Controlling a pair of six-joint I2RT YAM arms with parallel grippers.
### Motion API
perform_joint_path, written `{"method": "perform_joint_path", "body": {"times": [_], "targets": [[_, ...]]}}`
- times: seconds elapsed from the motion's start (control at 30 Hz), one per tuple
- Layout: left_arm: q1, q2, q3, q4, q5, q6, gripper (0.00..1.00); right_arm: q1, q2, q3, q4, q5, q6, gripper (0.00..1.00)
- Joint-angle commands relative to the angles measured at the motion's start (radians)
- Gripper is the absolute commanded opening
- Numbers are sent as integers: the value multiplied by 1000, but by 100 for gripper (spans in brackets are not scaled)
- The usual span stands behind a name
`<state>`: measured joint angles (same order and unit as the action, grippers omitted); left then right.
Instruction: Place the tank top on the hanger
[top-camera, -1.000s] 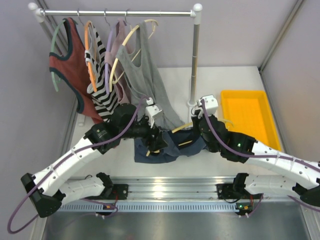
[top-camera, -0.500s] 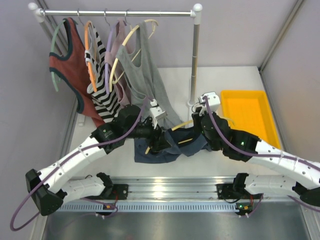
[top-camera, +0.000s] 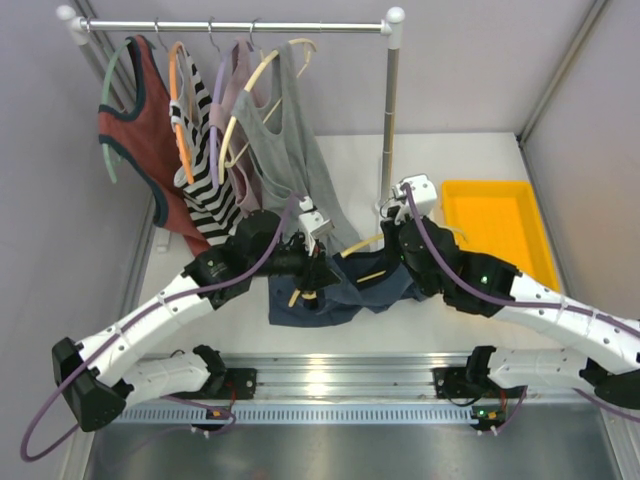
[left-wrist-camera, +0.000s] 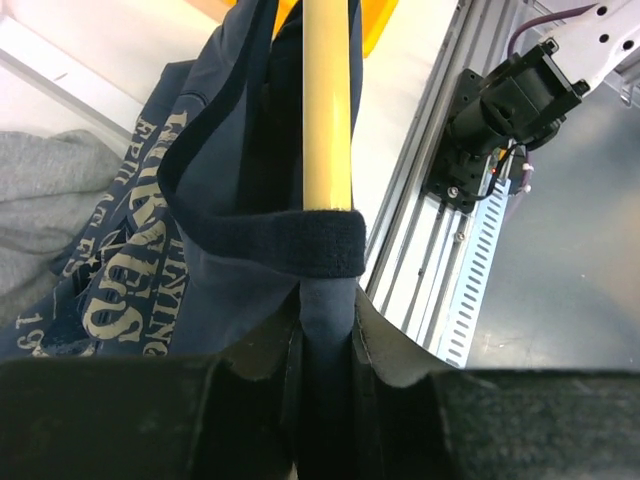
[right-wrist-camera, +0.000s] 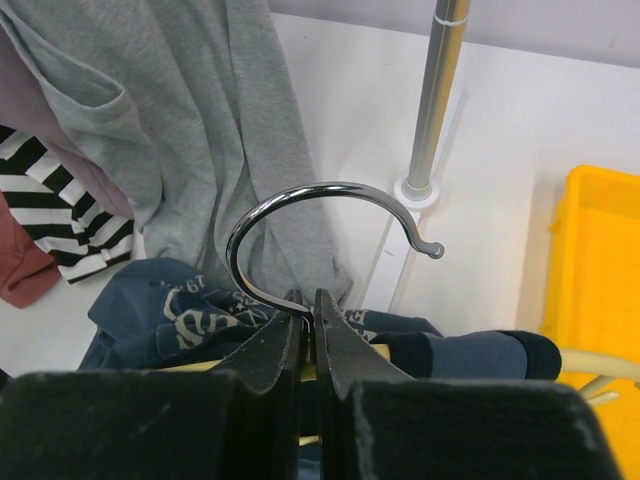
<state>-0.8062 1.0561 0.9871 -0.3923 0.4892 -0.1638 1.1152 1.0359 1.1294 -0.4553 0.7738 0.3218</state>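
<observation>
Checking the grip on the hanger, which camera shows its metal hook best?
The right wrist view: the metal hook arches whole above the right gripper, shut on its stem. The left wrist view shows only the hanger's yellow bar inside the tank top; overhead, the hook is just a small thin curve beside the right gripper.

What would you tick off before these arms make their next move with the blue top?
1. Right end effector shut on the hanger at the base of its hook: ok.
2. Left end effector clamping the tank top: ok.
3. One strap looped round the hanger arm: ok.
4. Other strap on the hanger: cannot tell.
5. Bare stretch of rail to hang it on: ok.
</observation>
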Motion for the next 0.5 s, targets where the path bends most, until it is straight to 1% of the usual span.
{"method": "perform_joint_path", "body": {"times": [0.0,0.07,0.13,0.17,0.23,0.27,0.33,0.37,0.43,0.47], "targets": [[1,-33,-22,87,-66,-19,0,12,6,85,53,-2,-4,0],[-1,-54,-47,130,-75,-25,0,14,16,101,49,-2,-9,0],[1,-87,-59,154,-84,-31,0,14,32,127,35,1,-10,5],[1,-96,-67,164,-86,-32,0,12,35,135,32,1,-12,11],[-1,-117,-70,182,-101,-37,0,14,45,148,30,2,-12,19],[1,-123,-70,184,-110,-37,0,14,49,150,32,2,-10,27],[1,-148,-70,193,-127,-37,0,12,52,159,29,1,-10,34],[1,-157,-68,194,-144,-36,0,14,56,164,21,1,-7,42],[1,-180,-64,194,-162,-28,0,15,59,187,4,4,-4,51],[1,-185,-59,191,-176,-25,0,14,58,197,-5,5,-6,57]]}}
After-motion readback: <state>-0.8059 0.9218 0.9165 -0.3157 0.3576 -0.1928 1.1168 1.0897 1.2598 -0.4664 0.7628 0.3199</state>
